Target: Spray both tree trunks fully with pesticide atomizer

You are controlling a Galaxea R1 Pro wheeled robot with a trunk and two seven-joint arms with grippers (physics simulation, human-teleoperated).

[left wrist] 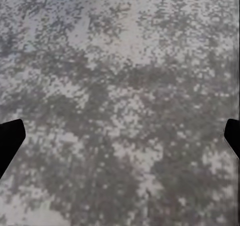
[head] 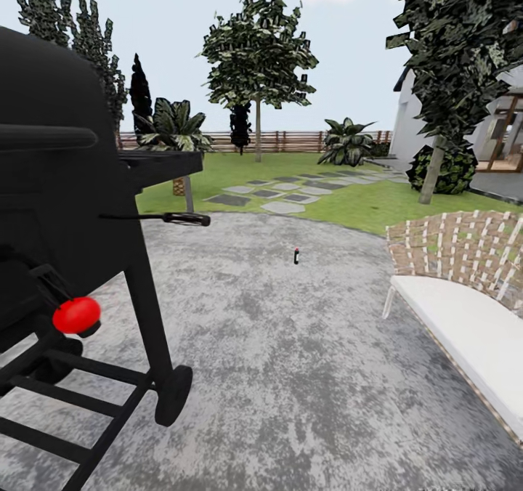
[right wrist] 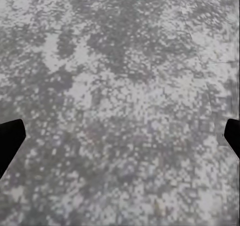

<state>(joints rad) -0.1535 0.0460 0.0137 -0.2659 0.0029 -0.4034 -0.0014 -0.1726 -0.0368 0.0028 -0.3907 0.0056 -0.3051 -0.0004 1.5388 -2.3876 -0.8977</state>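
While my head camera looks out over the mottled grey paving (head: pixel 290 375), a big black barbecue grill (head: pixel 65 208) stands close at the far left, with a red knob (head: pixel 76 314) low on its frame, a side shelf (head: pixel 161 164) reaching right and a wheel (head: pixel 174 395) resting on the paving. Behind the grill rise dark, narrow trees (head: pixel 140 91) and a short palm (head: pixel 174 129).

Further right, in the middle of the paving and well apart from me, stands the pesticide atomizer (head: pixel 296 256), a small dark upright bottle with a red top. Beyond it, stepping stones (head: pixel 283 189) cross the grass lawn (head: pixel 363 204) toward a reddish slat fence (head: pixel 290 141). One tree (head: pixel 258 51) with a bare straight trunk (head: pixel 258 131) stands before that fence. Further right, a second tree (head: pixel 457 48) leans its pale trunk (head: pixel 432 171) beside a round shrub (head: pixel 450 171), near a white house (head: pixel 501 135). At the right edge sits a woven-back bench (head: pixel 457 248) with a white cushion (head: pixel 472 331).

My left wrist camera looks straight down at the paving, with a dark fingertip (left wrist: pixel 10 141) at each side edge, so my left gripper (left wrist: pixel 120 138) is spread wide and empty. My right wrist camera shows the same: fingertips (right wrist: pixel 10 141) at the two edges, my right gripper (right wrist: pixel 120 138) wide apart, nothing between.
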